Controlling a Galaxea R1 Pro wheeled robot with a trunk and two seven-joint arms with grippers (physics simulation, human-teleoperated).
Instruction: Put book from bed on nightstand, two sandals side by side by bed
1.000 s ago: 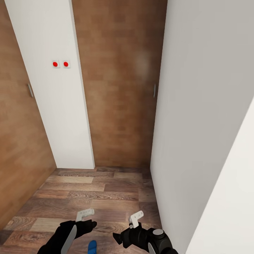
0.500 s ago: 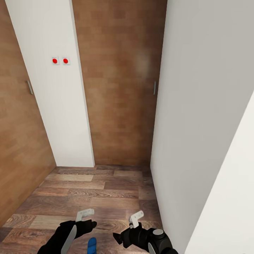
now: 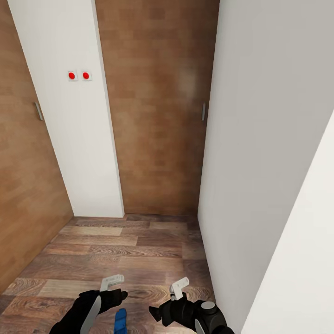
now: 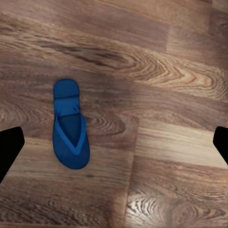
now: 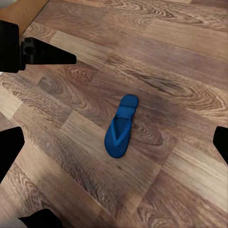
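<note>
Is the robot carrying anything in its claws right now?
No. Both the left gripper and right gripper are open and empty. One blue sandal lies flat on the wooden floor below them, untouched.

A narrow passage is viewed from the head camera, from high up, forward and down along the brown wood-plank floor (image 3: 116, 250) toward a brown wooden door (image 3: 155, 106) at the far end, between white walls (image 3: 260, 139). The same floor is looked down on from above by both wrist cameras, at closer range. One bright blue flat flip-flop sandal (image 4: 70, 126) (image 5: 121, 127) (image 3: 121, 319) is shared by all three views.
</note>
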